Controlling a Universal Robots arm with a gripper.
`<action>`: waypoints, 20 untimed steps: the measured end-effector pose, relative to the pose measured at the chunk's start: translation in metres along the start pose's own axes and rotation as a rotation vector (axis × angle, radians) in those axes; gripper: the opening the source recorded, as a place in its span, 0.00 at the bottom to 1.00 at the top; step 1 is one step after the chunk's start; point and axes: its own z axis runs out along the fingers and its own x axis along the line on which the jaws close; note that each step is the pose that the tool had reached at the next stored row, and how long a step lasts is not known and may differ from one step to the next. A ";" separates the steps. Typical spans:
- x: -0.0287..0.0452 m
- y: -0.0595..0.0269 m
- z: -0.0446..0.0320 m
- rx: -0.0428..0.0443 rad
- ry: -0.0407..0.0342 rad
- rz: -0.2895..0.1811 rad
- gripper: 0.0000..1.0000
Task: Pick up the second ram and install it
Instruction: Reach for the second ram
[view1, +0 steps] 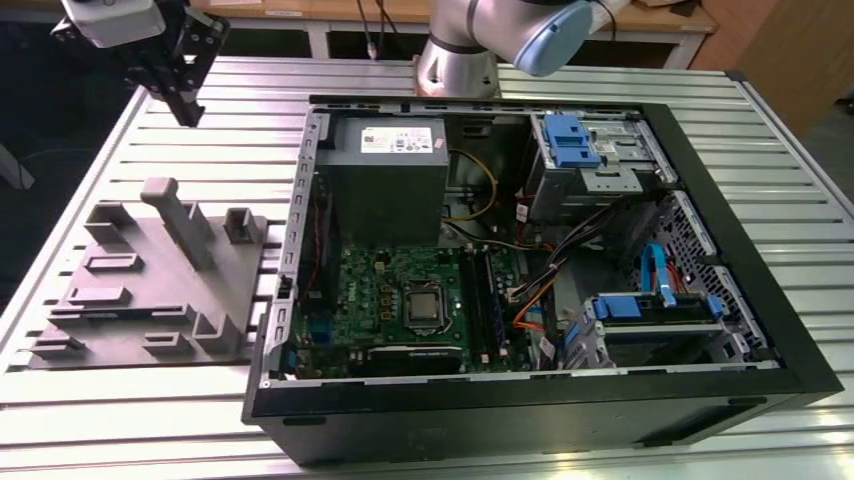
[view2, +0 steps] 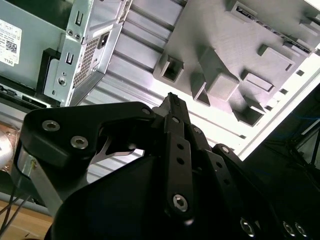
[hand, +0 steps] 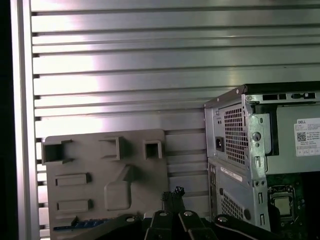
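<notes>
The second ram (hand: 75, 224) shows in the first wrist view as a thin blue-green strip lying along one edge of the grey moulded fixture (hand: 100, 170). My gripper (view1: 191, 112) hangs high over the slatted table at the exterior view's upper left, beyond the far end of the fixture (view1: 160, 300). Its black fingers come together to a point, shut on nothing, as the gripper (hand: 173, 192) also shows in the first wrist view. The open computer case (view1: 534, 405) lies on its side to the exterior view's right, with the green motherboard (view1: 387, 290) and its long black memory slots (view1: 483, 300) exposed.
The fixture (view2: 240, 45) carries several raised blocks and one tall post (view1: 180, 215). Inside the case are a grey power supply (view1: 387, 170), blue drive brackets (view1: 567, 140) and loose cables (view1: 561, 250). The slatted aluminium table (view1: 200, 160) spreads around both.
</notes>
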 end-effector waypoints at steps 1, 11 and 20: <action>0.0009 -0.0001 0.0000 0.0000 0.0000 0.000 0.10; 0.0108 -0.0009 0.0001 0.0000 -0.0001 0.000 0.10; 0.0223 -0.0017 -0.0003 -0.0001 -0.0012 0.000 0.10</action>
